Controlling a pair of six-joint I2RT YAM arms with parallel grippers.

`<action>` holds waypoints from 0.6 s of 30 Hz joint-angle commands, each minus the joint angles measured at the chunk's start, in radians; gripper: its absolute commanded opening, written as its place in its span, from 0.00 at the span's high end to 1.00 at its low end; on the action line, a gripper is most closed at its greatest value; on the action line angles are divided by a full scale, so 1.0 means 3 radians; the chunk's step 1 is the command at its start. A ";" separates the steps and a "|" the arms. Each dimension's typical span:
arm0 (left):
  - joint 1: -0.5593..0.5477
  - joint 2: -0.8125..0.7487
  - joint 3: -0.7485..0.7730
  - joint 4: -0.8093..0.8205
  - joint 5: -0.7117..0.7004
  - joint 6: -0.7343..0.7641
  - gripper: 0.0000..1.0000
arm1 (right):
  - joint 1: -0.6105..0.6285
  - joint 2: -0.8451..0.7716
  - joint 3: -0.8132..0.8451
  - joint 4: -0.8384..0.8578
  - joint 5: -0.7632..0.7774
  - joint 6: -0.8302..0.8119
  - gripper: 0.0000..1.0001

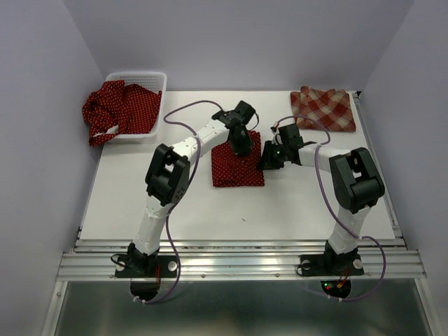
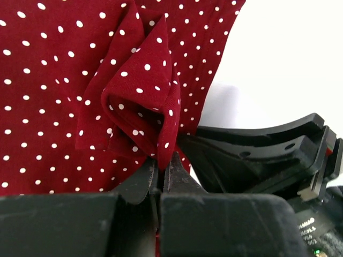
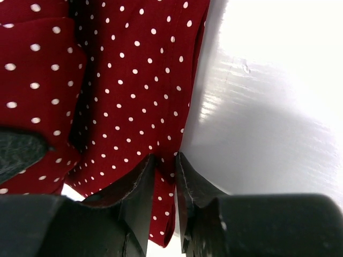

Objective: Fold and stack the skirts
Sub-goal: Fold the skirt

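Basket, far left: we see the white basket (image 1: 136, 73) holding the spare dotted skirts (image 1: 115, 108), which hang over its left rim.
Step in hand: we judge it to be folding the dotted skirt (image 1: 236, 170), which lies mid-table (image 1: 294, 203) between the arms, part folded.
Next move: we expect both grippers must open and let go of the cloth, without bunching it.
Left gripper (image 2: 162, 166): fingers (image 2: 142, 182) fully closed, pinching a raised pleat of the dotted skirt.
Right gripper (image 3: 165, 163): fingers (image 3: 136, 182) nearly closed, with the skirt's right edge loose between them.
Plaid skirt (image 1: 323, 108), far right: folded, lying at the table's back corner; we judge it the base of the stack.
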 commanded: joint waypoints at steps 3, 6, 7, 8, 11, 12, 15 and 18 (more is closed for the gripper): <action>-0.0082 0.0024 0.0146 0.0182 -0.0031 -0.0094 1.00 | 0.0042 -0.0267 -0.0145 -0.0030 0.0168 0.0051 0.70; -0.0107 0.0045 0.0141 0.0208 -0.0072 -0.0125 1.00 | 0.0042 -0.0456 -0.0227 -0.0091 0.0347 0.0102 0.65; -0.0112 0.0050 0.0141 0.0218 -0.0083 -0.0135 1.00 | 0.0042 -0.0513 -0.0252 -0.0111 0.0413 0.0118 0.64; -0.0117 0.0055 0.0141 0.0223 -0.0088 -0.0130 0.94 | 0.0042 -0.0635 -0.0293 -0.0162 0.0551 0.0163 0.61; -0.0138 0.0045 0.0141 0.0249 -0.0083 -0.0115 0.79 | 0.0042 -0.0845 -0.0375 -0.0305 0.0913 0.0256 0.59; -0.0148 0.0030 0.0146 0.0279 -0.0078 -0.0104 0.74 | 0.0042 -0.1003 -0.0436 -0.0346 0.1016 0.0312 0.57; -0.0174 -0.0001 0.0197 0.0336 -0.0042 -0.0048 0.57 | 0.0042 -0.1336 -0.0564 -0.0459 0.1314 0.0404 0.50; -0.0225 -0.0022 0.0269 0.0356 -0.0016 -0.0007 0.38 | 0.0042 -0.1535 -0.0620 -0.0566 0.1483 0.0420 0.42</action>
